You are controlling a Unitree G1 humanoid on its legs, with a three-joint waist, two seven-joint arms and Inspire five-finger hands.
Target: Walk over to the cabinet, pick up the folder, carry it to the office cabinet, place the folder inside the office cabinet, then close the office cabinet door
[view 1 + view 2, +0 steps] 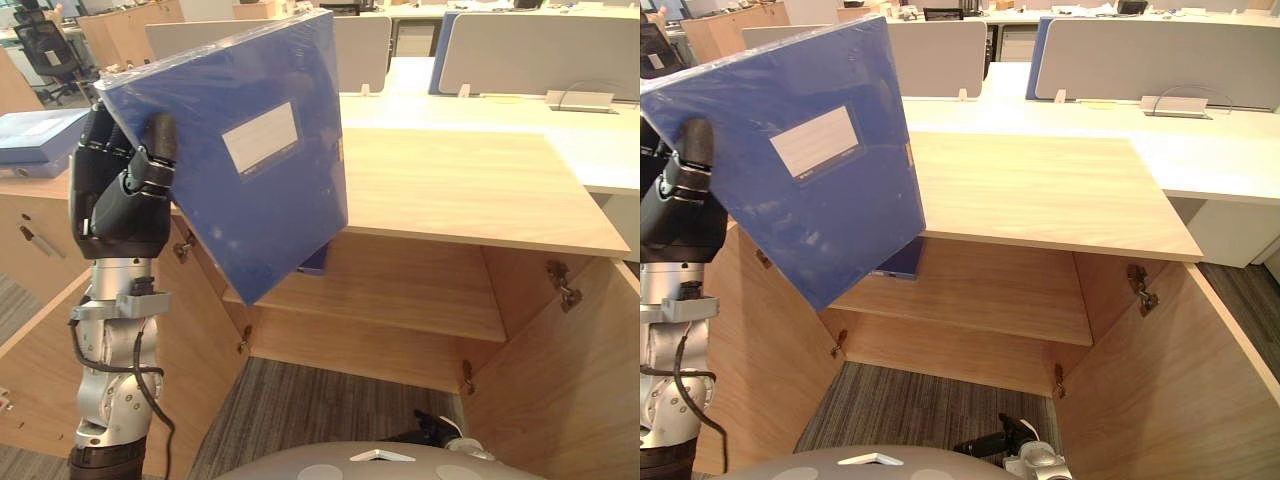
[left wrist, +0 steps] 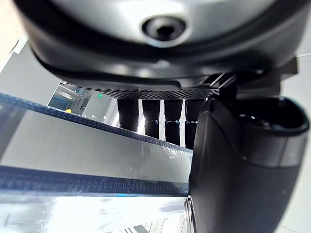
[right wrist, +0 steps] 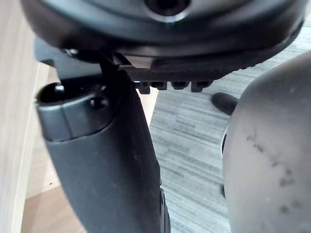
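The flat, rectangular blue plastic folder with a white label on its front face is in the air at about 10 o'clock of the head view. It stands nearly upright and tilted, with one corner pointing down to 6 o'clock, in front of the cabinet's opening. The dark left hand clasps its edge at 9 o'clock, thumb on the front face. The light wooden office cabinet lies from the centre toward 3 o'clock. Both doors are swung open, the left door at 8 o'clock and the right door at 4 o'clock. A wooden shelf crosses its inside.
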